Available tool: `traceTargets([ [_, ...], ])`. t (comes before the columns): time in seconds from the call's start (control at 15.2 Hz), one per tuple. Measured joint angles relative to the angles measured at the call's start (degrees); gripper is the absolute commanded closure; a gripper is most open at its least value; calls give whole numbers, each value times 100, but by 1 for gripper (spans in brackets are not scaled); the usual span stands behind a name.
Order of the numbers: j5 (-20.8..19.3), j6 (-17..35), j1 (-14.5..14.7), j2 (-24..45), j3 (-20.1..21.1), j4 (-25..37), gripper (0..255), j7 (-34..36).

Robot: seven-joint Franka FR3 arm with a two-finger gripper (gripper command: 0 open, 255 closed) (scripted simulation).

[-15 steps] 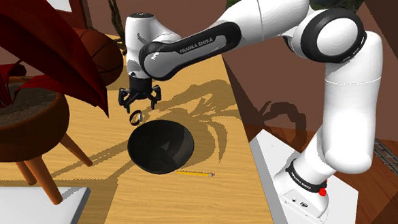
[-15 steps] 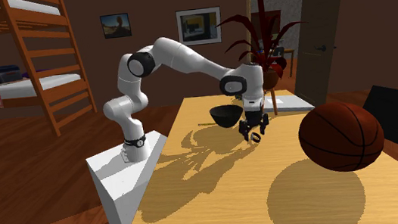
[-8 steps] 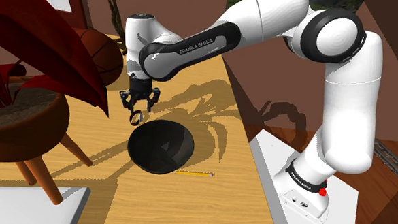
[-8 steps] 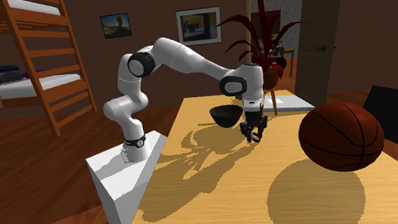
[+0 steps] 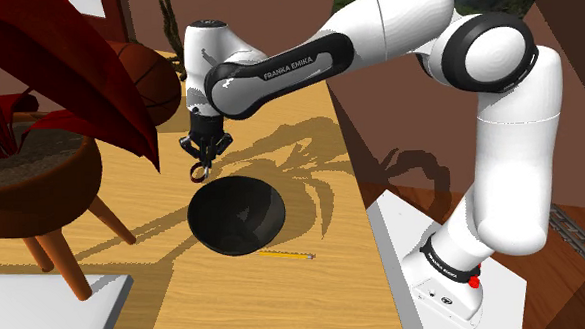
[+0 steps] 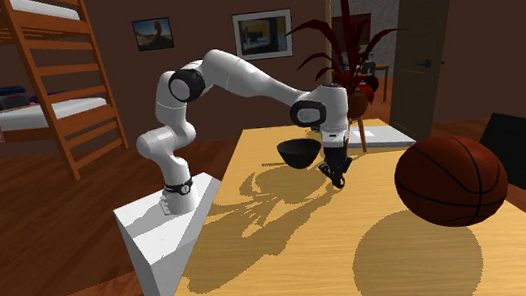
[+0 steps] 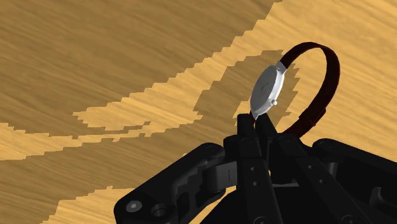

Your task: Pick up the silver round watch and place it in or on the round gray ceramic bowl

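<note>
- The gripper [image 7: 254, 122] is seen closed, its 2 black fingers pinched on the lower edge of the watch [image 7: 267, 92].
- The watch is shown with a round silver case and a dark looped strap, standing out past the fingertips above the wooden table [image 7: 95, 51].
- In the shoulder view, the watch [image 5: 197, 175] is held beneath the gripper [image 5: 202, 160], just beside the rim of the dark round bowl [image 5: 237, 218], outside it, toward that view's upper left.
- Whether the watch is clear of the table cannot be told.
- A yellow pencil [image 5: 287, 255] is seen lying on the table beside the bowl.
- In the second exterior view, a basketball [image 6: 451, 179] is seen resting on the table, well apart from the bowl [image 6: 298, 152].
</note>
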Motion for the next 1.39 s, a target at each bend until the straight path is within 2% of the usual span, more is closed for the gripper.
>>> traceTargets([
  [0.59,104,-407,-35,-229,59,194,255,-58],
  [1.39,219,-1240,-25,-442,124,833,255,-123],
])
